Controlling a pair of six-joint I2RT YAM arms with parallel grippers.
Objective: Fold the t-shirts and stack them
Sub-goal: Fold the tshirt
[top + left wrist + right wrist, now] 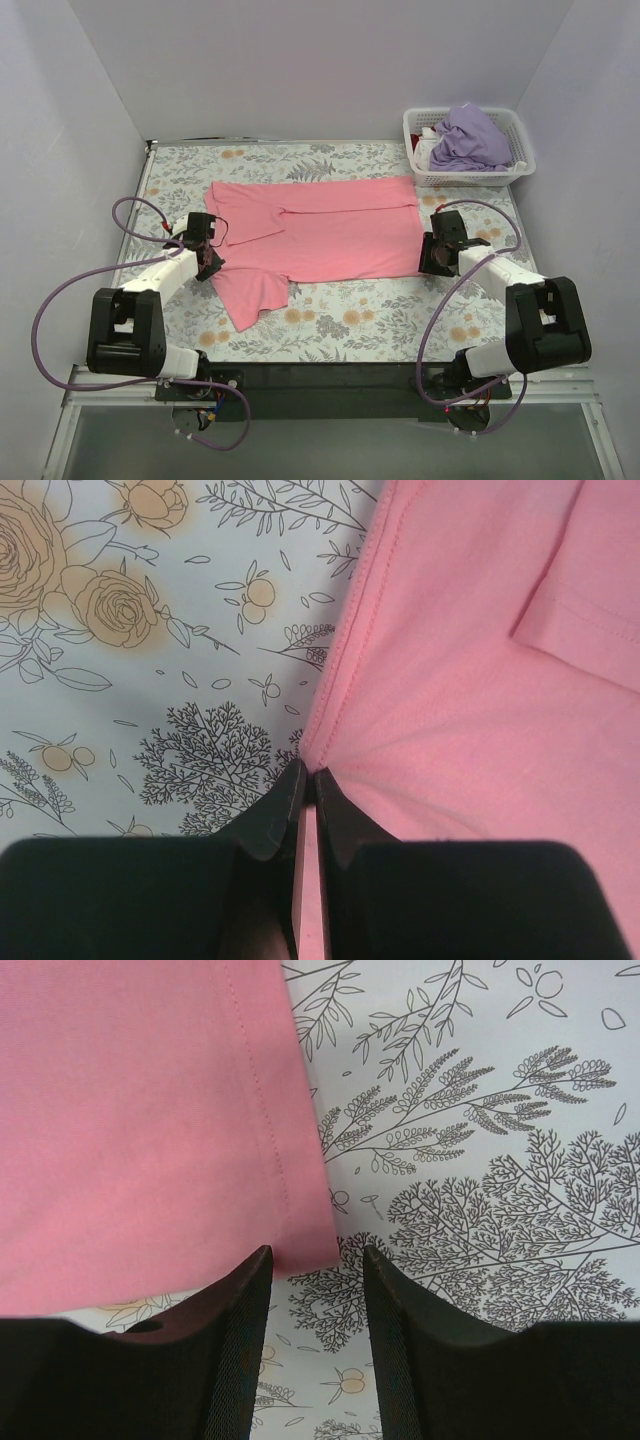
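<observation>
Left gripper: from above its tips are hidden under its own body, but the wrist view shows them clenched on the salmon t-shirt at its edge, cloth puckering. The shirt lies flat on the tablecloth, long axis left to right, sleeve end left, hem right. Right gripper: fingers parted, gripping nothing, hem corner at its left tip. Far right, the lavender t-shirt is bunched in the basket, its shape unreadable.

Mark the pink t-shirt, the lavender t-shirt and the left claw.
pink t-shirt (330, 235), top view, middle of its body.
lavender t-shirt (472, 138), top view, top of the bunched cloth.
left claw (309, 777), left wrist view, between its closed fingertips.
</observation>
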